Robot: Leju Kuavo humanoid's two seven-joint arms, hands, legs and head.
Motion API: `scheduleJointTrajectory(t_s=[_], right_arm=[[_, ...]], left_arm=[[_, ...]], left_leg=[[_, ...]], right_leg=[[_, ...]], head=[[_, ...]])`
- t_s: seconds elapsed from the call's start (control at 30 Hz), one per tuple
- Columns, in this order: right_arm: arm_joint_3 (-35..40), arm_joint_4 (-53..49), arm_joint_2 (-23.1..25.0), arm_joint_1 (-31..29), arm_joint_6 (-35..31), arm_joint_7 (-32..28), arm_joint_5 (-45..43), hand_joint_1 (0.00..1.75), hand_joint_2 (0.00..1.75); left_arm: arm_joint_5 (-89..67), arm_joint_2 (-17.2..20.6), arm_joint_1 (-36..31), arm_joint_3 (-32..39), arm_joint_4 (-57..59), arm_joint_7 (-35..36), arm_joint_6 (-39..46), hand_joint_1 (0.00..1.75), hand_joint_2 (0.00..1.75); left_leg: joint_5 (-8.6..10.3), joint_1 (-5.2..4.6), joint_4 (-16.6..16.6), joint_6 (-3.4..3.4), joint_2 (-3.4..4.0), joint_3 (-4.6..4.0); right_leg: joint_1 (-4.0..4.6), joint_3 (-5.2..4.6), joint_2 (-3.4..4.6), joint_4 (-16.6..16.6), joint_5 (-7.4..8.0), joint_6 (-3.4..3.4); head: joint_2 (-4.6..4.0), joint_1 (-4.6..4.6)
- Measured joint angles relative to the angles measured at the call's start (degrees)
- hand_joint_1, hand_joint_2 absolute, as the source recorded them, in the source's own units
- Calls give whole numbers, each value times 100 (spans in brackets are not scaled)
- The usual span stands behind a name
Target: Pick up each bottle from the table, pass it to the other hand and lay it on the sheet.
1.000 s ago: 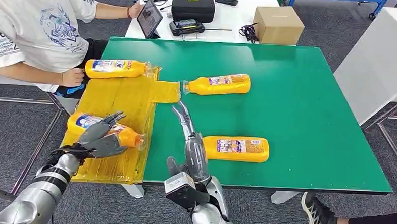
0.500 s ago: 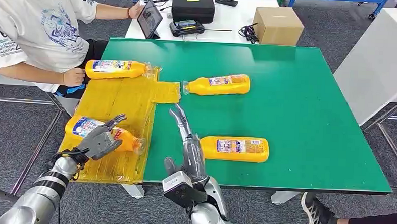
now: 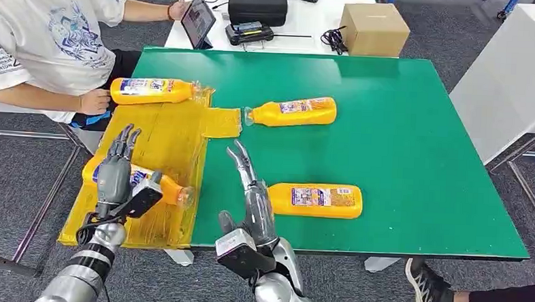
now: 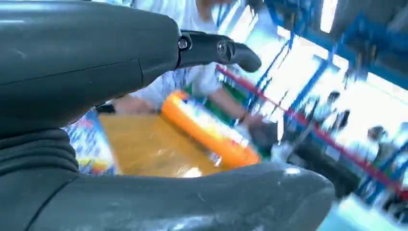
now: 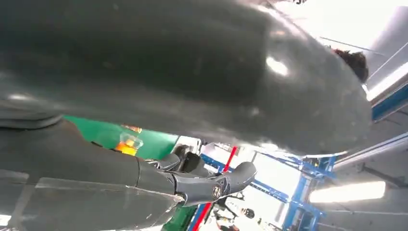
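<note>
Left robot hand (image 3: 116, 175) open, fingers straight, poised over an orange bottle (image 3: 171, 189) lying on the yellow sheet (image 3: 163, 136). Right robot hand (image 3: 249, 191) open too, fingers extended, empty, just beside a second bottle (image 3: 315, 199) on the green desk (image 3: 401, 143). Beyond it, a third bottle (image 3: 290, 112); a fourth bottle (image 3: 148, 90) at the sheet's far edge, near a seated person (image 3: 45, 39). From the left wrist, blurred blue racking (image 4: 308, 86) behind. Grey carpet (image 3: 18, 174) below.

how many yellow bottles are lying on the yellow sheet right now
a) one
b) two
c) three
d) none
b) Two: one bottle lies at the far end of the yellow sheet, another at the near end under the left hand; the other two lie on the green table.
</note>
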Motion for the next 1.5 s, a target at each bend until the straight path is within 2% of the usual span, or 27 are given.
scheduleJointTrajectory(t_s=[0.2, 0.4, 0.43, 0.5, 0.53, 0.73, 0.8, 0.9, 0.93, 1.07, 1.5], right_arm=[[35, 70, 4, -32, -168, -18, 0, 0, 0], [39, 77, 4, -37, -223, -16, 15, 0, 0], [39, 77, 2, -36, -260, -9, 33, 0, 175], [33, 74, -2, -34, -343, 110, 144, 0, 175], [26, 72, -9, -29, -361, 228, 252, 0, 175], [-263, -271, -280, 186, -251, 1356, 1586, 0, 175], [-529, -457, -552, 229, 60, 1850, 2117, 0, 175], [-1011, -514, -1002, 214, 860, 2654, 2703, 0, 175], [-1152, -503, -1111, 211, 1006, 2756, 2816, 0, 175], [-1412, -356, -1347, 84, 1276, 2977, 3106, 0, 175], [-1484, -118, -1504, -76, 1368, 3095, 3141, 0, 175]], left_arm=[[812, -299, 334, 193, -1493, 0, 29, 0, 0], [1227, -400, 457, 241, -2235, 0, 31, 0, 0], [1523, -400, 477, 234, -2325, 0, 15, 0, 0], [2292, -395, 504, 140, -2471, 0, -110, 0, 0], [2570, -395, 516, 123, -2518, 0, -234, 0, 175], [3408, -437, 668, 286, -2485, 0, -1471, 0, 175], [3403, -454, 816, 387, -2472, 0, -1613, 0, 175], [3343, -483, 1028, 573, -2472, 0, -1783, 0, 175], [3285, -498, 1096, 615, -2472, 0, -1790, 0, 175], [3113, -553, 1241, 728, -2472, 6, -1818, 0, 175], [2943, -627, 1263, 770, -2426, 22, -1831, 0, 175]], left_leg=[[0, 0, 0, 0, 4, -28], [-1, 1, 0, 0, 4, -29], [0, 1, 0, 0, 4, -29], [-1, 1, 0, 0, 5, -29], [-1, 1, 0, 0, 5, -29], [-2, -1, 0, 0, 5, -31], [-5, -5, 1, 4, 5, -32], [-6, -9, 3, 7, 1, -35], [-6, -10, 3, 7, 0, -40], [-6, -10, 4, 7, 6, -38], [-6, 4, 3, 6, 5, -40]], right_leg=[[0, -29, 5, 0, 0, 0], [0, -32, 7, -1, 0, 0], [0, -33, 7, 0, 0, 0], [0, -34, 7, -1, 0, 0], [1, -34, 7, -1, 0, 0], [-1, -35, 7, -2, -1, 0], [-4, -34, 7, -4, -1, 0], [-6, -33, 5, -6, -1, 1], [-6, -34, 5, -6, 0, 1], [-2, -37, 9, -6, 1, 3], [6, -38, 9, -3, 0, 1]], head=[[0, -2], [0, 0], [0, 0], [0, -2], [0, 0], [0, -2], [0, -2], [0, 0], [0, 0], [0, -4], [0, -4]])
